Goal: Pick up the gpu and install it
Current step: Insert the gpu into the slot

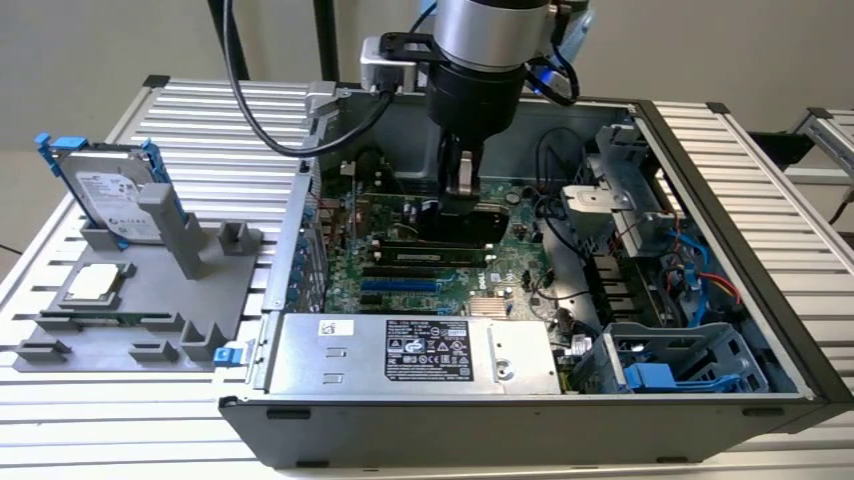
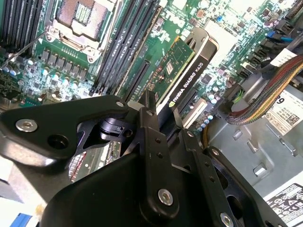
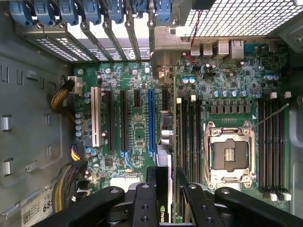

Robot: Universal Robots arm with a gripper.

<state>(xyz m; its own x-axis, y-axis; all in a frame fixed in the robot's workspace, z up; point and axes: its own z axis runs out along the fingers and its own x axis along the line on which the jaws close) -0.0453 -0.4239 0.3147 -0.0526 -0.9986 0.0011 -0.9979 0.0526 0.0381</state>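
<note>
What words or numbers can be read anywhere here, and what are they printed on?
gpu, held in the gripper: white maker and model lettering along its black edge, not quoted here.
Power supply label: print too small to make out.
Hard drive label: too small to make out.
Case sticker: large digits cut off, the rest too small.
</note>
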